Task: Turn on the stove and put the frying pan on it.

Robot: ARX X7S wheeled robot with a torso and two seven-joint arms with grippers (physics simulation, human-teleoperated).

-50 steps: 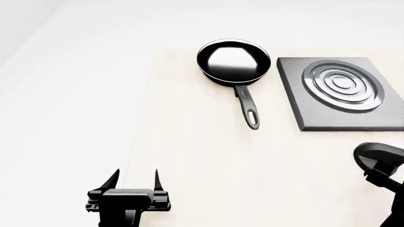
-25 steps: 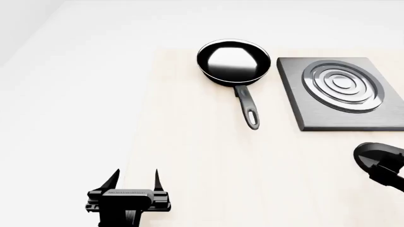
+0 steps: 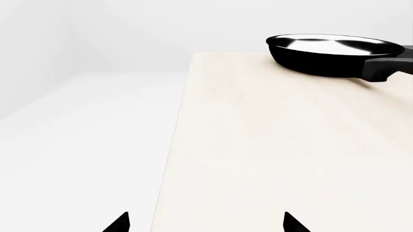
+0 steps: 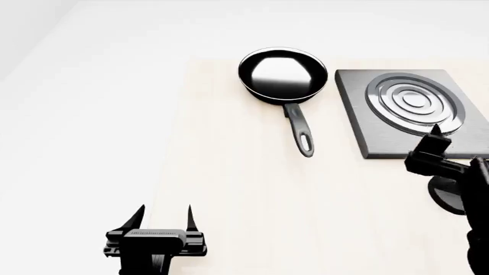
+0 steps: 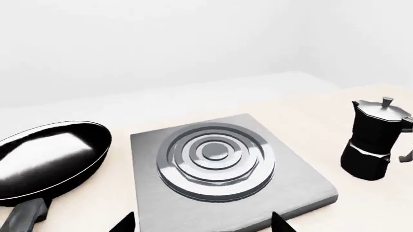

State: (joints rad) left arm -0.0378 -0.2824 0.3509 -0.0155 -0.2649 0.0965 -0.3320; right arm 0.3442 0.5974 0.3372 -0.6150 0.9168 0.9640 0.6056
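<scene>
The frying pan (image 4: pixel 281 73) is glossy black and lies on the table left of the stove, its long handle (image 4: pixel 300 130) pointing toward me. The stove (image 4: pixel 413 109) is a dark grey slab with silver rings; its black knob shows partly behind my right gripper. My right gripper (image 4: pixel 457 140) is open and empty, hovering over the stove's near edge. The right wrist view shows the stove (image 5: pixel 216 157) between its fingertips, with the pan (image 5: pixel 51 157) beside it. My left gripper (image 4: pixel 164 209) is open and empty at the table's near left edge, far from the pan (image 3: pixel 332 53).
A black and silver moka pot (image 5: pixel 374 140) stands on the table beyond the stove's far side from the pan. The light wooden table (image 4: pixel 229 189) ends at a left edge near my left gripper. A white floor surrounds it.
My right gripper has swung up and forward from the lower right corner to the stove's near edge. The left arm, pan and stove have not moved.
</scene>
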